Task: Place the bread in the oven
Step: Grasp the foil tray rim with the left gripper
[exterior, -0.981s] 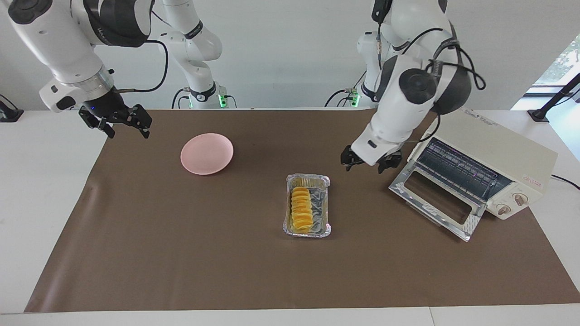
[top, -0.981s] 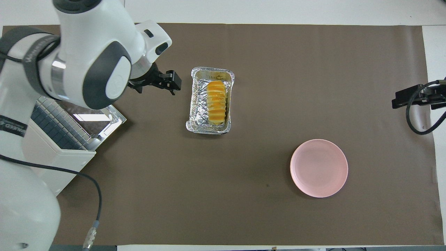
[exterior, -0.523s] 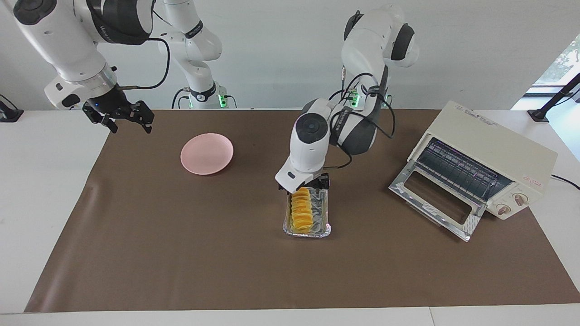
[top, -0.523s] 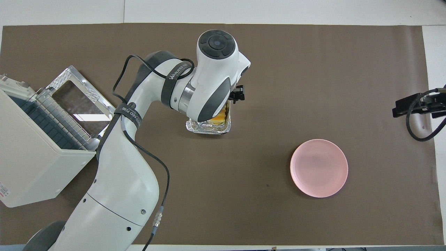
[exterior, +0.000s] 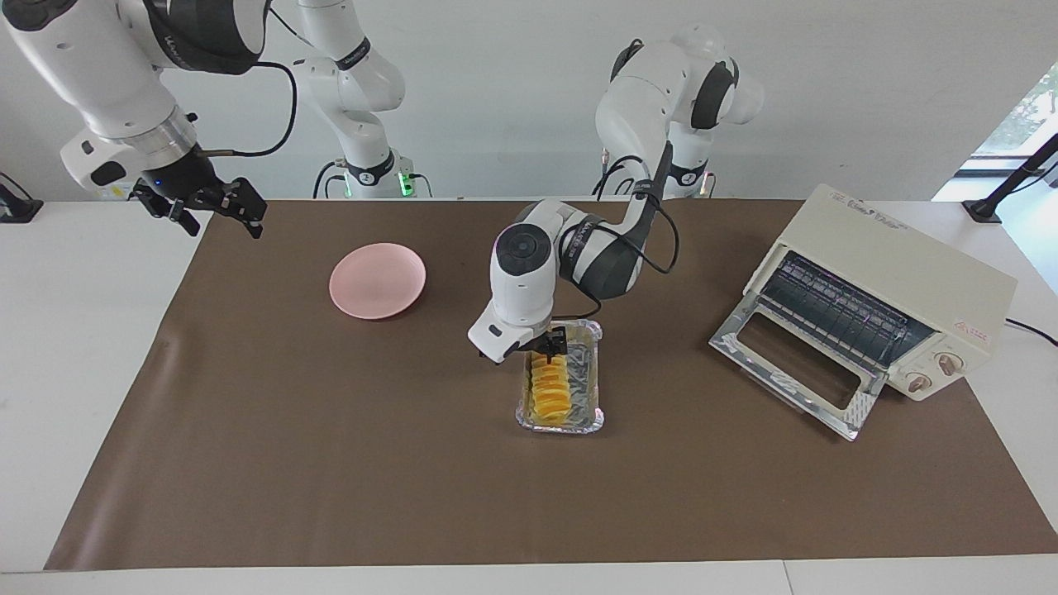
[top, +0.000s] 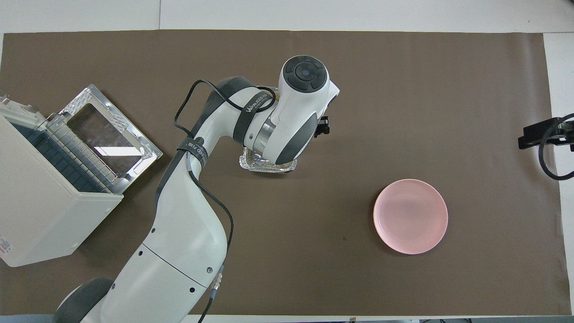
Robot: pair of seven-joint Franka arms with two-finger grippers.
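Observation:
The yellow-orange ridged bread (exterior: 550,390) lies in a crinkled foil tray (exterior: 597,382) at the middle of the brown mat. My left gripper (exterior: 550,347) hangs over the tray's end nearer the robots, just above the bread; one dark finger (exterior: 559,340) shows, the other is hidden by the hand. In the overhead view the left arm covers the bread, and only the tray's near rim (top: 267,166) shows. The cream oven (exterior: 888,285) stands at the left arm's end with its glass door (exterior: 793,364) dropped open; it also shows in the overhead view (top: 40,202). My right gripper (exterior: 211,211) waits open over the mat's side edge.
A round pink plate (exterior: 378,279) lies on the mat toward the right arm's end, nearer the robots than the tray; it also shows in the overhead view (top: 410,216). The brown mat (exterior: 331,463) covers most of the white table.
My left arm swung from beside the oven door to over the foil tray, then came lower over the bread. My right gripper drifted slightly toward the table's edge.

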